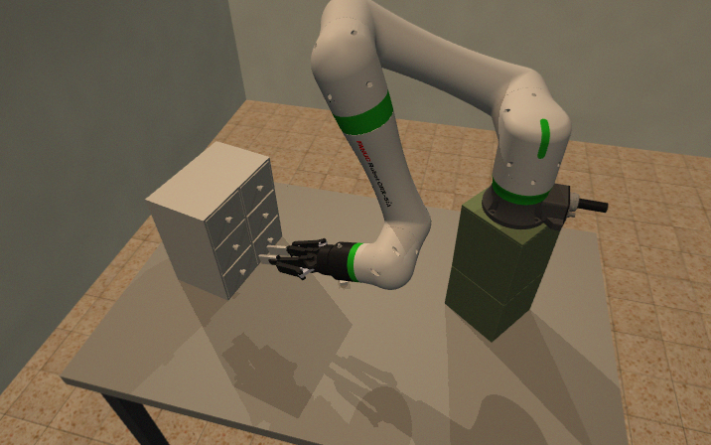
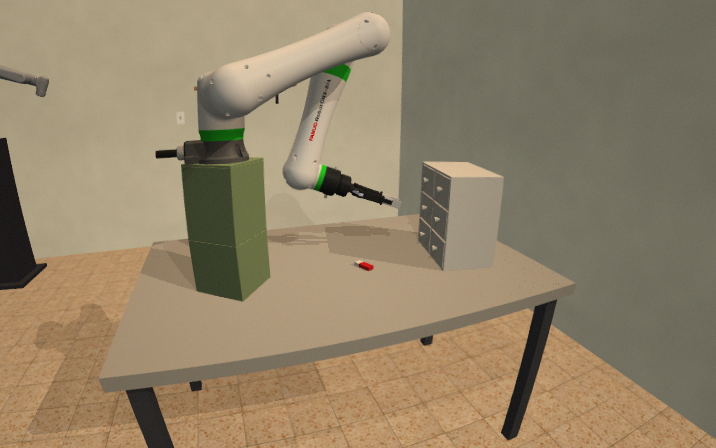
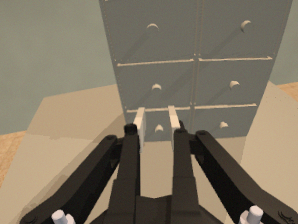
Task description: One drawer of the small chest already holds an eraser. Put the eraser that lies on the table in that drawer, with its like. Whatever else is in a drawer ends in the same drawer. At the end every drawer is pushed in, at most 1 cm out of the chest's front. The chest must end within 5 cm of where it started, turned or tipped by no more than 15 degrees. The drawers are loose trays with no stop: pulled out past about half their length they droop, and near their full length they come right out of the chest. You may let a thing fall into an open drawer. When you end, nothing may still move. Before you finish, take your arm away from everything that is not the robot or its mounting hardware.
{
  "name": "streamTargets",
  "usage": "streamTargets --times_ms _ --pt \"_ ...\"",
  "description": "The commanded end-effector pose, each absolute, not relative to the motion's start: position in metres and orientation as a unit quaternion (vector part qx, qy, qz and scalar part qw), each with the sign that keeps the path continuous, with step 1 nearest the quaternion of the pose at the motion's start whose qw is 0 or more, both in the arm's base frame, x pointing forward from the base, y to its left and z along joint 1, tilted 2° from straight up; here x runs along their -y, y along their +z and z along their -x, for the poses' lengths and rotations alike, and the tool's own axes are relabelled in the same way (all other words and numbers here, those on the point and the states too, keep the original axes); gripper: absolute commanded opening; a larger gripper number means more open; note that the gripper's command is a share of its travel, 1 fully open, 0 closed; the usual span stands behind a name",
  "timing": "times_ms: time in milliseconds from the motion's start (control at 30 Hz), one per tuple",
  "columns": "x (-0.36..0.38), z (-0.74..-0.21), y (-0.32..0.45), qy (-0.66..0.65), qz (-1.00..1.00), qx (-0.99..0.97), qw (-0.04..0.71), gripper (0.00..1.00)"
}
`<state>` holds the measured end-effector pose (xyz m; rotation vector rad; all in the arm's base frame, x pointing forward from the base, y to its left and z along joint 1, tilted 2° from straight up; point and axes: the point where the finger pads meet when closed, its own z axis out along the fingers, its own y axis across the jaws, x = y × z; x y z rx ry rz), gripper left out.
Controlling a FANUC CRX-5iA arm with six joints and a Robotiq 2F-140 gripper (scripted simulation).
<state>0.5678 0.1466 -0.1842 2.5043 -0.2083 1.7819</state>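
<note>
Eraser [image 2: 364, 265], red with a white end, lies on the table [image 1: 173, 341] [image 2: 316, 316] [image 3: 65, 132] near the middle of the exterior frame. In the top view the arm [image 1: 377, 168] [image 2: 311, 121] covers that area; a small pale scrap [image 1: 343, 283] shows just below the wrist, too small to name surely. The wrist frame does not take the eraser in.

Closed drawer fronts hide whatever the chest [image 1: 210, 175] [image 2: 471, 221] [image 3: 195, 85] holds, and the wrist view cuts off its top. The gripper [image 1: 266, 252] [image 2: 393, 202] [image 3: 156, 116] has its fingers a little apart with nothing between them; in the wrist view they overlap the chest's lower left drawers, and contact is hard to judge there.

The tabletop is dull beige, crossed by broad shadows toward the bottom of the top view. A green pedestal [image 1: 482, 251] [image 2: 211, 211] stands on it. Tan tiled floor [image 1: 655, 210] [image 2: 264, 417] runs below plain grey-green walls [image 1: 115, 78] [image 2: 554, 132]. At the exterior view's left edge, another arm [image 2: 23, 76] and a dark stand [image 2: 15, 227] are cut off.
</note>
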Motion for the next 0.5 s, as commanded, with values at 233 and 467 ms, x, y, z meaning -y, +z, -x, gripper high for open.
streamTargets --times_ms 233,467 --pt "-0.1466 -0.5678 -0.1842 0.578 -0.813 0.068 0.03 0.2" --pt "-0.1463 -0.5701 -0.1849 0.578 -0.813 0.068 0.03 0.2"
